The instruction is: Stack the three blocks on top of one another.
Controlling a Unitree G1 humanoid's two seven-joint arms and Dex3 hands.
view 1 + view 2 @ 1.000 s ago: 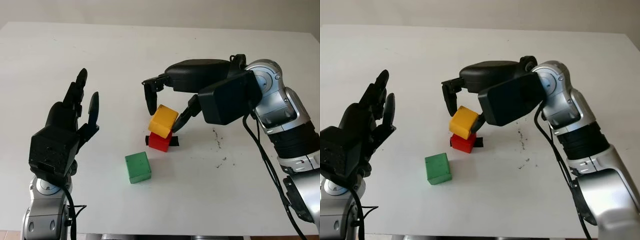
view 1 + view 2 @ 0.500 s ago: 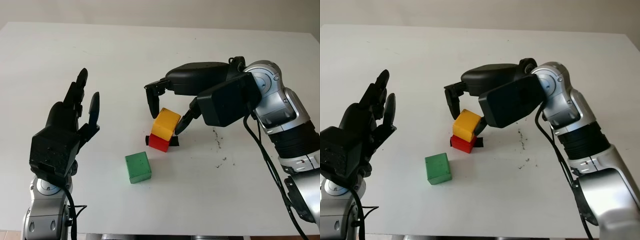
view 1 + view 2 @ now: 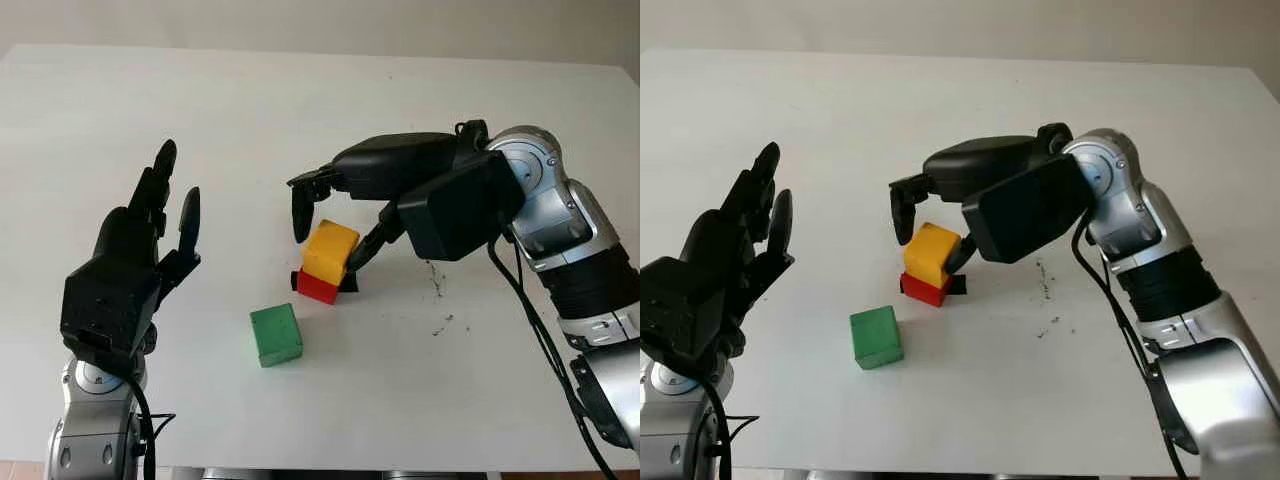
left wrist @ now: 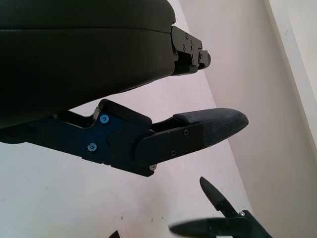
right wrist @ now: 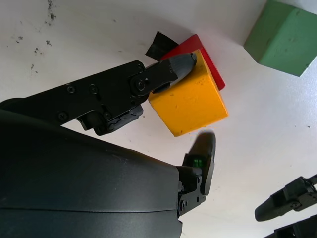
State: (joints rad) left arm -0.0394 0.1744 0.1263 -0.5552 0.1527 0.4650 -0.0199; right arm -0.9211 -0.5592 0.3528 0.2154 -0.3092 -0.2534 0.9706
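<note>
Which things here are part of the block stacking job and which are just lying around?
Job: yellow block on red block; green block alone on the table; right hand around the yellow block.
Lying about: black tape under the red block; left hand, open, raised aside.

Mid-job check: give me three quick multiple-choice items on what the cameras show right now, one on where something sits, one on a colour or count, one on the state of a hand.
1. Where is the yellow block?
A. On top of the red block
B. On the table beside the green block
C. In the left hand

2. How many blocks are not yet in the stack?
A. None
B. One
C. Two

3. What is the left hand doing?
A. Gripping the green block
B. Pressing on the stack
C. Raised above the table, open and holding nothing

Answers:
1 A: the yellow block sits on the red block, with the right hand around it.
2 B: the green block stands alone on the table.
3 C: the left hand is raised at the near left, away from all blocks.
</note>
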